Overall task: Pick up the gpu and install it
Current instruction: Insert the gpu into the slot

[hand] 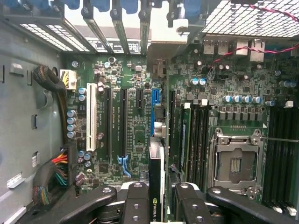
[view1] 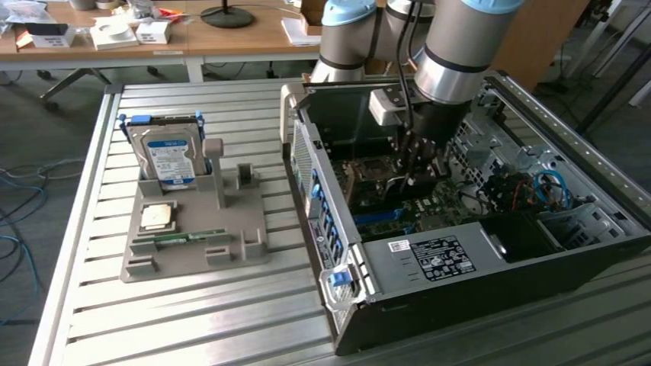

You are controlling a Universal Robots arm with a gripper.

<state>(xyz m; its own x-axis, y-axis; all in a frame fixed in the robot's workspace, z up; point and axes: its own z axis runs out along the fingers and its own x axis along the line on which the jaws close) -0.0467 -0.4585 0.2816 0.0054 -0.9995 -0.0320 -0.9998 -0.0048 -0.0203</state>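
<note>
Standing beside the bench, I find the business end hard to follow. The black two-fingered gripper (view1: pixel 412 169) is down inside the open dark grey steel computer case (view1: pixel 407 305), and among the dark parts there the card is hard to make out.

The wrist view is clearer. The gripper (hand: pixel 161 205) has its fingers (hand: pixel 138 200) drawn in to a narrow gap, and they pinch the gpu (hand: pixel 157 172), a thin dark card seen edge-on. The picture's edge cuts off the card and the fingers. The card hangs over the green motherboard (hand: pixel 135 126), in line with the short blue expansion slot (hand: pixel 156 95). I cannot tell whether its edge has entered the slot.

The card carries a small green and white logo mark, and the lettering after it is cut off. A long white slot (hand: pixel 91 116) and the empty silver processor socket (hand: pixel 233 163) lie on either side, their fine white print too small to read.

On the case's rim a black and white sticker (view1: pixel 437 258) shows rows of text I cannot read. Towards the exterior view's left, a grey plastic holder tray (view1: pixel 239 229) on the slatted aluminium table (view1: pixel 203 320) props up a silver hard drive with a blue label (view1: pixel 168 156), whose writing is also illegible.
</note>
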